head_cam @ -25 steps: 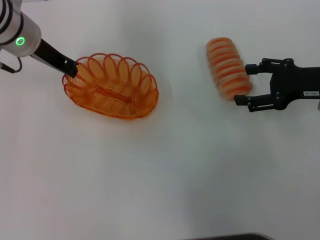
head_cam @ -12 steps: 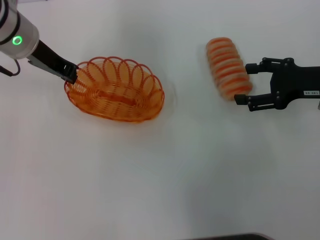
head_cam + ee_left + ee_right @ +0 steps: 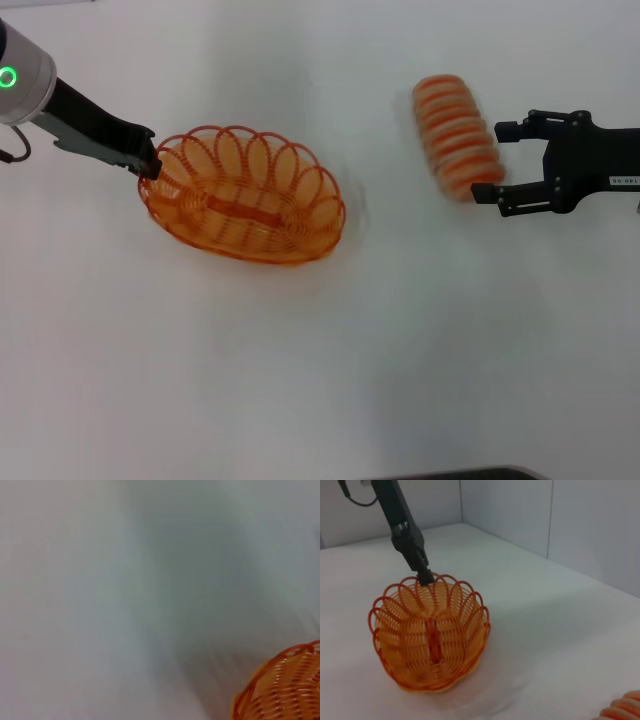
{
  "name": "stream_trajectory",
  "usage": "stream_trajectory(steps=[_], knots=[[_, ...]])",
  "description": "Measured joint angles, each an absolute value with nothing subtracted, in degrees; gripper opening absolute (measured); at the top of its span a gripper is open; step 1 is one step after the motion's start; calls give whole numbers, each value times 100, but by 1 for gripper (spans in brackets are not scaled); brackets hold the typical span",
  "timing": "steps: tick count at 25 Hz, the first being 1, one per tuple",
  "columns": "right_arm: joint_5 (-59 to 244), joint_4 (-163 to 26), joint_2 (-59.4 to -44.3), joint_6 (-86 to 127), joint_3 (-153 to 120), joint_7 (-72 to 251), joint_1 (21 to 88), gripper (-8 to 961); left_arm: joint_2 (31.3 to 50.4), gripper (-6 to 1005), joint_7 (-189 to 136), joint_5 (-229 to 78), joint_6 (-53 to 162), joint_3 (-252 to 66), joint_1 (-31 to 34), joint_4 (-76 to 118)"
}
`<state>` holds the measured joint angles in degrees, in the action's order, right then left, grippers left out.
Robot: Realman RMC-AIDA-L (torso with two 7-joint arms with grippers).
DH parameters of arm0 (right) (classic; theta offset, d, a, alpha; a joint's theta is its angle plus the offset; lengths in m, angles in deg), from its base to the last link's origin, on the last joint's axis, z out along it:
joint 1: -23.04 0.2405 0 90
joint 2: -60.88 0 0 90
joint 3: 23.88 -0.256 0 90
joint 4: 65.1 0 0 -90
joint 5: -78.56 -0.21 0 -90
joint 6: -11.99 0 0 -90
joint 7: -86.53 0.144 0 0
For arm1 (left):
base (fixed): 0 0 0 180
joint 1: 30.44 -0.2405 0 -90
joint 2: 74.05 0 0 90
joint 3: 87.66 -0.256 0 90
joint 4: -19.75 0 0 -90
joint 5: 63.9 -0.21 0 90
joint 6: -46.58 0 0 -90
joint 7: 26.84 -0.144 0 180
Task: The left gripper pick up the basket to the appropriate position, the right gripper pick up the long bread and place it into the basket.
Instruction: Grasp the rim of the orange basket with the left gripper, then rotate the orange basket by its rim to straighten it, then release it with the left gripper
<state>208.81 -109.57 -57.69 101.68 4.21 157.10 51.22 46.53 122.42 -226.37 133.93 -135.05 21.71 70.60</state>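
The left gripper [image 3: 150, 162] is clamping the rim of the basket [image 3: 243, 196]. The right gripper [image 3: 500, 165] is sitting with fingers spread beside the long bread [image 3: 457, 137].

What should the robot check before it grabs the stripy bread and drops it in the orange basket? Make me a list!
1. Left gripper pinching the rim of the oval orange wire basket: ok, it is clamped on the rim's left end.
2. Basket has room inside: ok, nothing lies in it.
3. Right gripper open wide enough: ok, its fingers are spread.
4. Right gripper around the long tan bread with orange ridges: not ok, it sits beside the bread's right end, not closed on it.
5. Bread lying flat on the white table: ok.
6. Basket resting or lifted: cannot tell.
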Motion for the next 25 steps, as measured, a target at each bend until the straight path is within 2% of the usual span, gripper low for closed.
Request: stream_trajectory(steps=[13,20,25], knots=[[20882,-10957,-5776,10128,415,15710,5129,928,4706,52,12278,-21786,13411,-13005,1655,7096],[20882,-10957,-5772,10113,416,15687,5112,928,4800,50,12283,-21568,13199,-12976,1346,7190],[20883,-10957,-5769,10110,416,15691,5128,928,4935,49,12277,-21505,13069,-12983,1230,7246]])
